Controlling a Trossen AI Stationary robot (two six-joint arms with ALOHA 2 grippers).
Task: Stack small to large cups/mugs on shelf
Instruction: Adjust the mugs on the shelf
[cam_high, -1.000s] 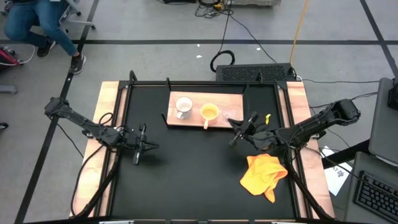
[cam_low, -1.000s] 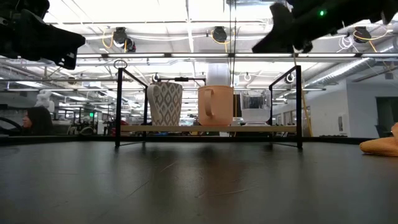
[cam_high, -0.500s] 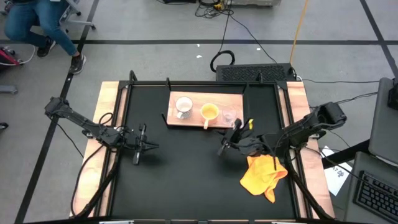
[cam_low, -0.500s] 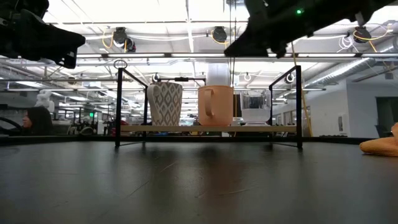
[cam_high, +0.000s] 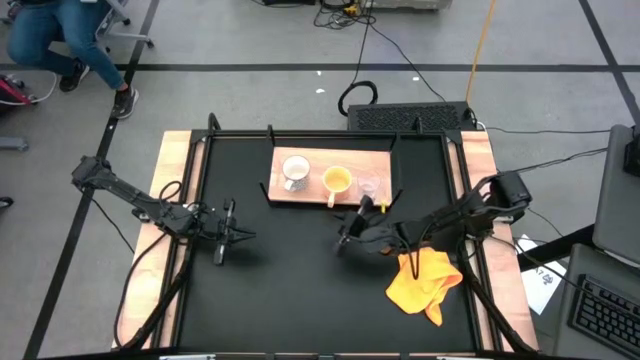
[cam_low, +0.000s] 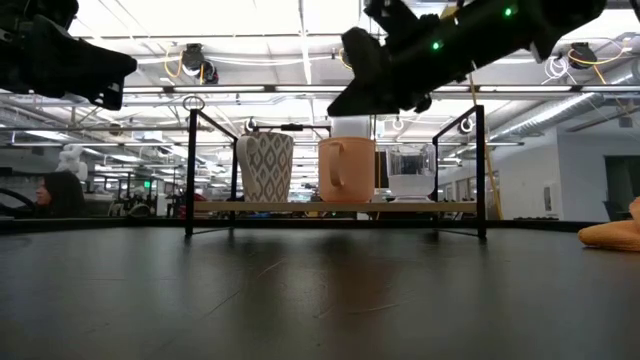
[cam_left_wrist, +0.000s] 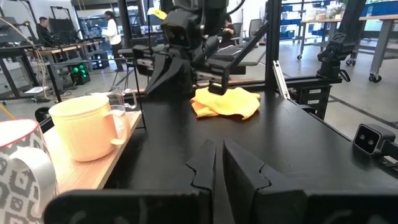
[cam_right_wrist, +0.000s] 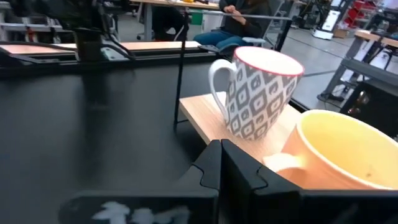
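A black bench (cam_high: 290, 290) seen from above, with a dark robot arm reaching in from each side. At the left, the left gripper (cam_high: 240, 236) hovers over the bench's left half, well apart from the mugs; its two fingers sit almost together and hold nothing. Toward the back of the bench lies the shelf (cam_high: 310, 192), a light-wood board with black brackets. Three vessels stand on it in a row. Leftmost is the white mug (cam_high: 295, 171), patterned grey with a red rim. In the middle is the orange-yellow mug (cam_high: 336, 180), its handle pointing toward the bench's front. Rightmost is the small clear glass cup (cam_high: 369, 185). Just in front of the shelf, near the yellow mug and the glass cup, hangs the right gripper (cam_high: 343, 240), fingers pressed shut and empty. Farther right, an orange-yellow cloth (cam_high: 425, 284) lies crumpled on the bench beside the right arm.
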